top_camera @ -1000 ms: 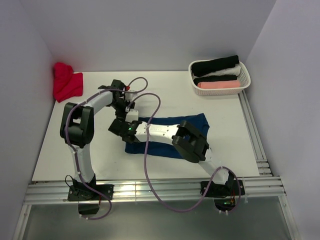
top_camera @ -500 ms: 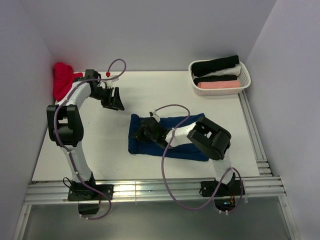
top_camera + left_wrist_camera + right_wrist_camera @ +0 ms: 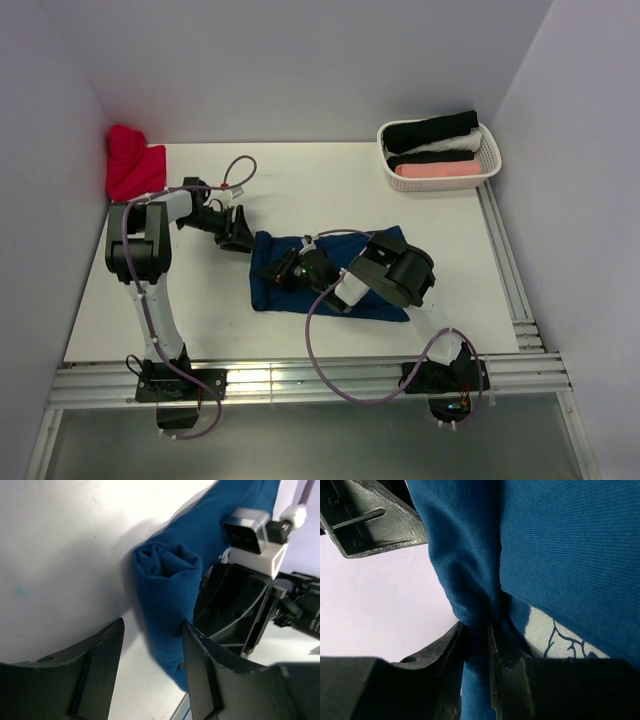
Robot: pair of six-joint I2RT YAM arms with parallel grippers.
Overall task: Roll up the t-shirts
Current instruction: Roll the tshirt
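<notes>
A navy blue t-shirt (image 3: 268, 288) lies mid-table with its left end rolled into a thick tube (image 3: 167, 580). My left gripper (image 3: 238, 232) stands open at that rolled end. In the left wrist view (image 3: 152, 632) the roll lies against the right finger (image 3: 200, 660), with bare table by the left finger (image 3: 100, 655). My right gripper (image 3: 283, 270) is shut on a fold of the navy cloth (image 3: 476, 630), beside the pale chest print (image 3: 555, 635). A red t-shirt (image 3: 133, 165) lies bunched at the back left.
A white basket (image 3: 487, 150) at the back right holds rolled black (image 3: 432, 130), white and pink (image 3: 435, 170) shirts. Metal rails run along the table's near edge (image 3: 300, 378) and right side. Purple cables loop over both arms.
My left arm swung out toward the red shirt, then back down to the navy shirt's rolled end with its jaws wider. My right gripper kept its hold on the cloth.
</notes>
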